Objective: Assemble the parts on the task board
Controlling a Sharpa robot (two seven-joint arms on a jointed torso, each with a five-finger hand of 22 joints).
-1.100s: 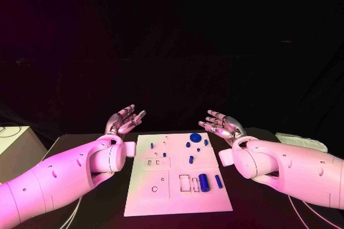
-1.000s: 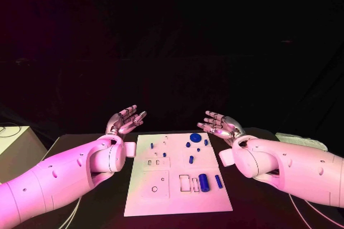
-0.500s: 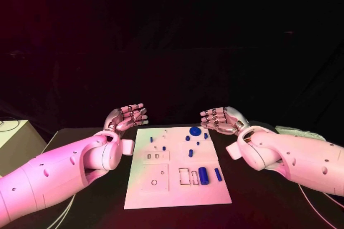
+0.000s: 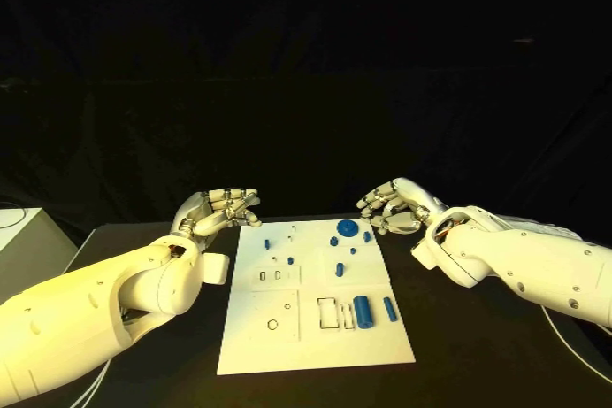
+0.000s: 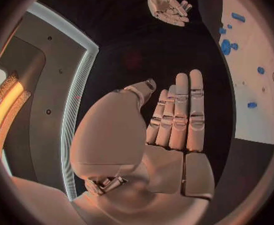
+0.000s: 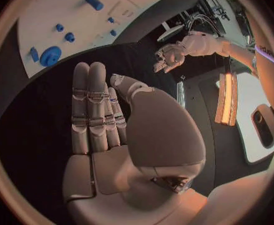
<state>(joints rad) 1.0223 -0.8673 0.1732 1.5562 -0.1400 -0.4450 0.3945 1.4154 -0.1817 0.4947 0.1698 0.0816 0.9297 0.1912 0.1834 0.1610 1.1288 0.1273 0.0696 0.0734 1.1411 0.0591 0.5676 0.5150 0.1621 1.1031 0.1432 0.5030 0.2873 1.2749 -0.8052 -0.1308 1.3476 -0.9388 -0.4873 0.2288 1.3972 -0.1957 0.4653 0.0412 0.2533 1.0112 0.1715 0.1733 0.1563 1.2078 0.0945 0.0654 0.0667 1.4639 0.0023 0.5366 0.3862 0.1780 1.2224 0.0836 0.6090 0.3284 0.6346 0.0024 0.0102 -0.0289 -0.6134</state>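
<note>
One white task board (image 4: 312, 337) lies mid-desk (image 4: 510, 355), bearing roughly nine blue parts (image 4: 363, 311). Two hands flank its far end: left hand (image 4: 219, 210) and right hand (image 4: 393, 204), both empty with fingers loosely apart.

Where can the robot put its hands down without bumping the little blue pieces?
On the bare black table left of the task board, or right of it. The board's near left corner is free too. It's crowded around the round blue disc at the far right.
</note>
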